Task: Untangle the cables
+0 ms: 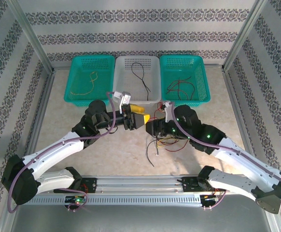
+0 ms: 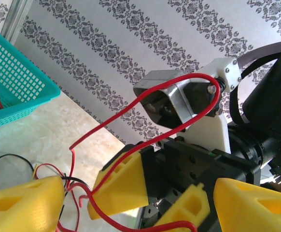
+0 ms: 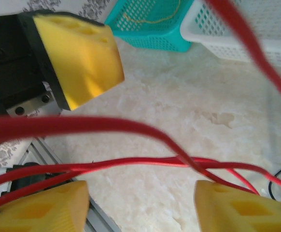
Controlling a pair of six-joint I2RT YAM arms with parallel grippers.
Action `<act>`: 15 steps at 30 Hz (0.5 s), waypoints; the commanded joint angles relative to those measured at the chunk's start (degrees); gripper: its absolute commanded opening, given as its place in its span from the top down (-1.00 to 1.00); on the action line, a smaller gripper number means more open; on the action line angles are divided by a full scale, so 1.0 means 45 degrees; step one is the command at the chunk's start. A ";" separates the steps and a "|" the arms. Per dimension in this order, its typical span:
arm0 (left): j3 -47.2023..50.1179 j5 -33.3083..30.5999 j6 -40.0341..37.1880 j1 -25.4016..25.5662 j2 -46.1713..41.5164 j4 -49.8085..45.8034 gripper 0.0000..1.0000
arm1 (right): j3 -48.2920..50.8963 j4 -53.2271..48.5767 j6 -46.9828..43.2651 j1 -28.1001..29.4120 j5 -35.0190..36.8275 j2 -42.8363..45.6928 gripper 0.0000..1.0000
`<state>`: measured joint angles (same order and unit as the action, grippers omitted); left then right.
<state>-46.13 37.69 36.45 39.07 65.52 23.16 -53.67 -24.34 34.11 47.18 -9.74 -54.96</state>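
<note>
- The left gripper (image 1: pixel 140 119) was seen with its yellow fingers (image 2: pixel 24 203) spread wide, and nothing was gripped between them.
- The right gripper (image 1: pixel 151 128) was met tip to tip near the middle of the table (image 1: pixel 222 118); one of its yellow fingertips was seen in the gap between the left fingers in the left wrist view.
- The right gripper's jaws were likewise held apart, its fingers (image 3: pixel 246 208) well separated.
- Several red strands (image 3: pixel 145 164) were run across that gap, just above the fingertips; whether they were touched could not be told.
- A red cable (image 2: pixel 131 104) was looped up and over the metal camera housing (image 2: pixel 179 101) on the right wrist, and was led back down past the yellow fingertip.
- The tangle of cables (image 1: pixel 168 141), red, black and orange, was spread on the table directly under and beside the right gripper.
- Along the far edge three baskets were set side by side: a yellow wire (image 1: pixel 90 82) was laid in the left teal basket (image 1: pixel 75 63), a black wire (image 1: pixel 141 77) in the white basket (image 1: pixel 123 62), and red and black wires (image 1: pixel 181 87) in the right teal basket (image 1: pixel 201 65).
</note>
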 commanded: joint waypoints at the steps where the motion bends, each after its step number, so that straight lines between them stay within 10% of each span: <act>1: 0.0009 -0.0337 -0.0449 0.0157 -0.0274 -0.0293 -0.60 | -0.1111 -0.2292 -0.0235 0.0002 0.1277 -0.1267 -0.31; 7: 0.0281 -0.3644 -0.1270 0.0107 -0.1170 -0.2757 -0.67 | -0.0455 -0.5794 0.0434 0.0097 0.3108 -0.4793 -0.21; 15: 0.0546 -0.3302 -0.0442 0.0088 0.0449 -0.3080 -0.57 | 0.0533 -0.4353 0.0706 0.0313 0.2663 -0.2069 -0.66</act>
<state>-45.28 22.83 33.01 39.05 64.82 10.28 -51.13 -45.91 37.34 48.62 1.69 -70.39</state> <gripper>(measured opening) 0.793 0.819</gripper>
